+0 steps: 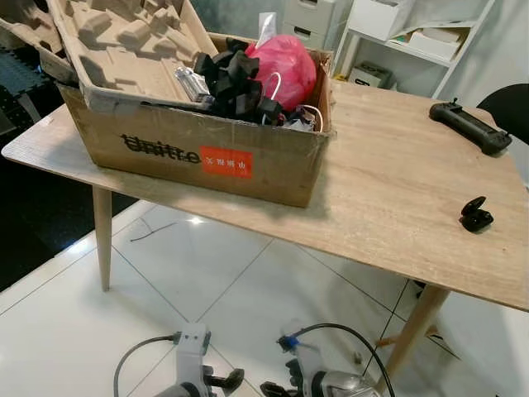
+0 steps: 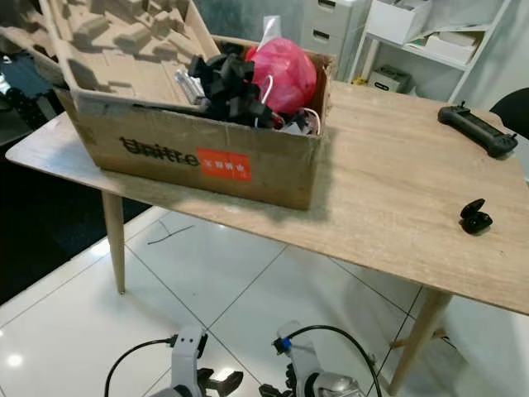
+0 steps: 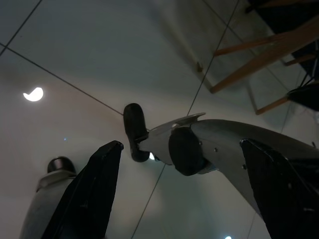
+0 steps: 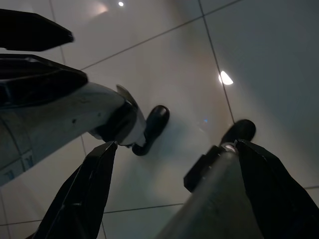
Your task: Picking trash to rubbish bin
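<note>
A cardboard box (image 1: 198,153) stands on the left part of the wooden table (image 1: 388,190). It is stuffed with a red plastic bag (image 1: 285,66), black foam pieces (image 1: 235,78) and a moulded pulp tray (image 1: 128,41). Both arms hang low over the tiled floor, in front of the table. My left gripper (image 1: 223,381) and my right gripper (image 1: 277,388) point toward each other. In the left wrist view the left gripper (image 3: 180,143) is open and holds nothing. The right wrist view shows the right gripper (image 4: 175,143) open and holding nothing too.
A black handheld controller (image 1: 469,126) lies at the table's far right, and a small black case (image 1: 475,215) sits near its front right edge. White shelves and drawers (image 1: 413,33) stand behind. A black chair (image 1: 508,107) is at the right. Table legs (image 1: 102,236) reach the white tiles.
</note>
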Controlling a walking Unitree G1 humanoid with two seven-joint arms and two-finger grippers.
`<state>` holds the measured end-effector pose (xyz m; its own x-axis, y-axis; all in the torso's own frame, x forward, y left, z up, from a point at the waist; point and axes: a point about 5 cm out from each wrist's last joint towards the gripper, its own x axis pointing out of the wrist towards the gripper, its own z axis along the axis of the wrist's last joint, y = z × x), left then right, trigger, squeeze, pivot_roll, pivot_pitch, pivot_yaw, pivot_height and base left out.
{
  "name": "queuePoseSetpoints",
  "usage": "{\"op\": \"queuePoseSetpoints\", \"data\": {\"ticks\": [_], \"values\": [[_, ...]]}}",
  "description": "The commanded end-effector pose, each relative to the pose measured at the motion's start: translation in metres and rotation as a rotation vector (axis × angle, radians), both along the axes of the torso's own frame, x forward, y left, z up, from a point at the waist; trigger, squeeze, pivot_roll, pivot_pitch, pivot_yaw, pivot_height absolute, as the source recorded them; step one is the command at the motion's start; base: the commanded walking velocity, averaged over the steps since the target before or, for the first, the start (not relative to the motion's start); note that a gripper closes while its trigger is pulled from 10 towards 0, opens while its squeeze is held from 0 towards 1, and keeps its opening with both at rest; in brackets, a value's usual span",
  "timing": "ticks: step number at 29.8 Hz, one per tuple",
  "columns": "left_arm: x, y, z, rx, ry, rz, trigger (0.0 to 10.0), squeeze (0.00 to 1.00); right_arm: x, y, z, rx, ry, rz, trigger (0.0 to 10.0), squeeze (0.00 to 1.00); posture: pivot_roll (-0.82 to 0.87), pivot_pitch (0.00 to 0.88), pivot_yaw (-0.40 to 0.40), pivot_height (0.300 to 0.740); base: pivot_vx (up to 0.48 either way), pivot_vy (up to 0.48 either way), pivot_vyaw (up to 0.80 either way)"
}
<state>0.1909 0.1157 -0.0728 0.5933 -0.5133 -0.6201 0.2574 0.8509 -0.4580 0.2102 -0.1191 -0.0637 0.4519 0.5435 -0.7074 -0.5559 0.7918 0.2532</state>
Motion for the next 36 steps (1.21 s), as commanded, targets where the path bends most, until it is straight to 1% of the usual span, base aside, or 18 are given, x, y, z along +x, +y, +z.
{"op": "queuePoseSetpoints", "data": {"ticks": [1, 7, 19, 26, 31, 36], "values": [[-0.0121, 0.0036, -0.0078, 0.032, 0.056, 0.015, 10.0, 0.00, -0.0073, -0.0084, -0.0054, -0.024, 0.038, -0.021, 10.0, 0.00, 0.04, 0.101, -0.052, 0.740, 0.000, 0.000, 0.00], [-0.0140, 0.0074, -0.0095, 0.056, 0.070, 0.031, 10.0, 0.00, -0.0090, -0.0114, -0.0065, -0.034, 0.044, -0.023, 10.0, 0.00, 0.04, 0.095, -0.054, 0.740, 0.000, 0.000, 0.00], [-0.0150, 0.0101, -0.0109, 0.063, 0.089, 0.063, 10.0, 0.00, -0.0081, -0.0109, -0.0063, -0.019, 0.056, -0.046, 10.0, 0.00, 0.05, 0.095, -0.051, 0.740, 0.000, 0.000, 0.00], [-0.0151, 0.0107, -0.0113, 0.073, 0.096, 0.057, 10.0, 0.00, -0.0061, -0.0105, -0.0052, -0.014, 0.054, -0.050, 10.0, 0.00, 0.04, 0.093, -0.047, 0.740, 0.000, 0.000, 0.00], [-0.0118, 0.0085, -0.0095, 0.025, 0.098, 0.098, 10.0, 0.00, -0.0055, -0.0108, -0.0049, -0.013, 0.054, -0.055, 10.0, 0.00, 0.04, 0.092, -0.046, 0.740, 0.000, 0.000, 0.00], [-0.0121, 0.0083, -0.0098, 0.032, 0.104, 0.086, 10.0, 0.00, -0.0059, -0.0107, -0.0052, -0.014, 0.056, -0.058, 10.0, 0.00, 0.04, 0.093, -0.046, 0.740, 0.000, 0.000, 0.00]]}}
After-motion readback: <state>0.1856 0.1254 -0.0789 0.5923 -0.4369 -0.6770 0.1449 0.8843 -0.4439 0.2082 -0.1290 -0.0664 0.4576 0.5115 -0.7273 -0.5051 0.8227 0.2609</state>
